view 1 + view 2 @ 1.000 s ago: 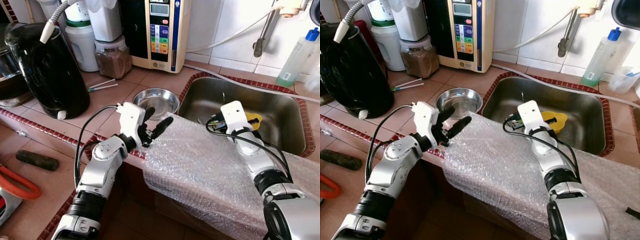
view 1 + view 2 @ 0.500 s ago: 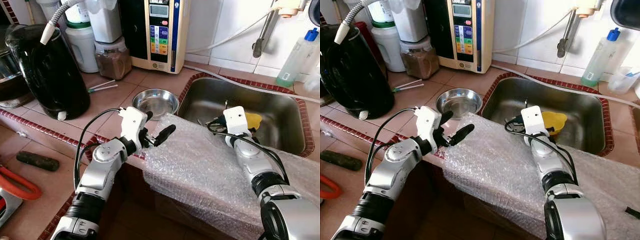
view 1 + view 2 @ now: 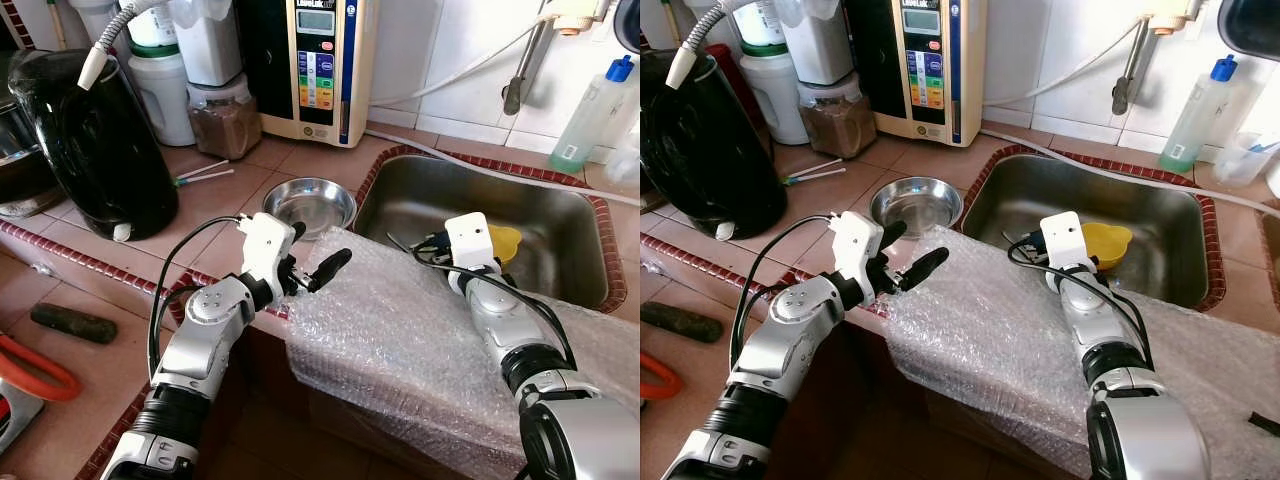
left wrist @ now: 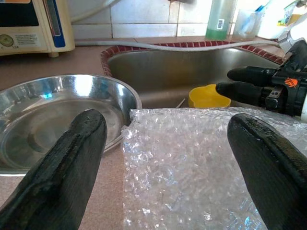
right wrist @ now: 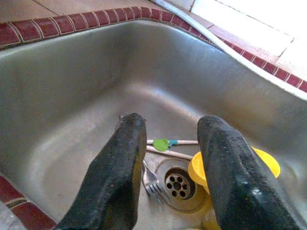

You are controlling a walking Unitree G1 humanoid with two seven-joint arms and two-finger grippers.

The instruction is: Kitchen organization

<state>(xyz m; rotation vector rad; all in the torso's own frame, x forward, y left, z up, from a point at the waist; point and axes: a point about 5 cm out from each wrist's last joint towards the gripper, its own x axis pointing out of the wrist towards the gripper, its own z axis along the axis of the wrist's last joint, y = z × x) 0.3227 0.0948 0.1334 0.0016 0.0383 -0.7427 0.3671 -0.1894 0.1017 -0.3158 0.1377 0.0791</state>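
1. Draping over the front edge of the tiled counter (image 3: 250, 215), a sheet of bubble wrap (image 3: 400, 340) covers the sink's near rim and hangs down the cabinet face.
2. The left arm reaches forward from the near left, bent at the elbow, and its left gripper (image 3: 318, 258) hovers at the wrap's left corner with the two black fingers spread wide, holding nothing.
3. The right arm lies across the bubble wrap, forearm pointing toward the stainless sink (image 3: 540, 215); the right gripper (image 5: 168, 158) hangs over the sink's near edge, fingers parted with a clear gap and empty.
4. The left wrist view shows the wrap's crinkled edge just beside the steel bowl (image 4: 43, 115), and the right gripper's fingertips (image 4: 249, 91) above the wrap toward the sink.
5. The right wrist view looks down into the basin: a fork (image 5: 152, 182) lies beside the drain (image 5: 178, 184), a utensil with a green tip (image 5: 162, 143) rests just behind it, and a yellow cup (image 5: 261, 160) sits against the drain, partly hidden by one finger.
6. The steel bowl sits on the counter just left of the sink's near left corner, empty.
7. Further left stands a black kettle (image 3: 95, 140) with a hose above it; two straws (image 3: 205, 172) lie on the tiles between it and the bowl.
8. Along the back wall stand a jar of brown powder (image 3: 225, 118), white containers (image 3: 170, 85) and a water purifier (image 3: 320, 60); a green soap bottle (image 3: 592, 115) stands at the sink's far right corner.
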